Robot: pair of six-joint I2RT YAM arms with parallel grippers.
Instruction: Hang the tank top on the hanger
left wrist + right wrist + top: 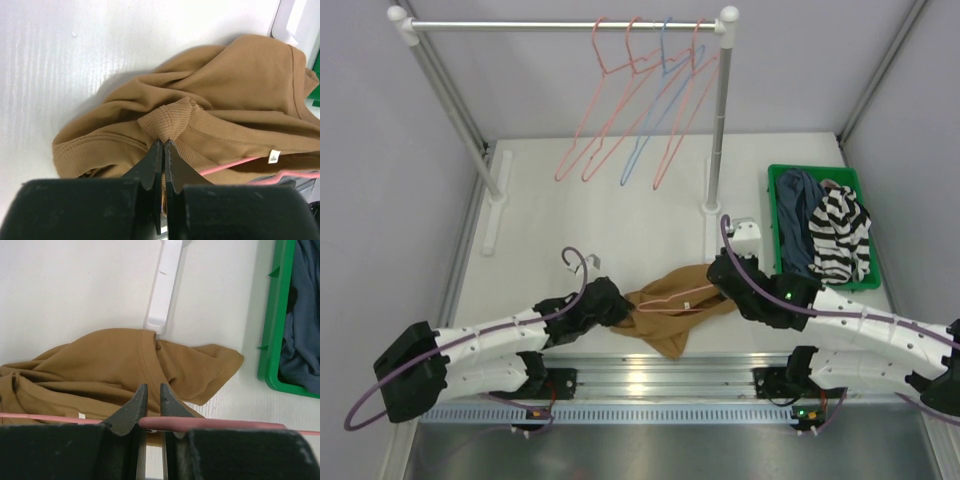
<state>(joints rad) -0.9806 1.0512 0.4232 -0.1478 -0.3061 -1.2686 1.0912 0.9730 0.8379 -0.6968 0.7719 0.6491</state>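
Observation:
The tan tank top (670, 312) lies crumpled on the white table between my two grippers. A salmon-pink hanger (688, 299) lies partly inside it. My left gripper (620, 312) is shut on a ribbed fold of the tank top (240, 75), pinched at its fingertips (163, 142). The pink hanger wire (230, 165) shows at the fabric's edge. My right gripper (722, 283) sits at the top's right side. Its jaws (151, 387) are nearly closed on the pink hanger wire (225, 424), which crosses between the fingers above the tank top (110, 365).
A clothes rack (560, 24) stands at the back with several pink hangers (610, 110) and a light blue one (655, 120). Its white right foot (165, 285) is just beyond the tank top. A green bin (776, 180) at right holds striped (840, 235) and blue-grey (798, 215) garments.

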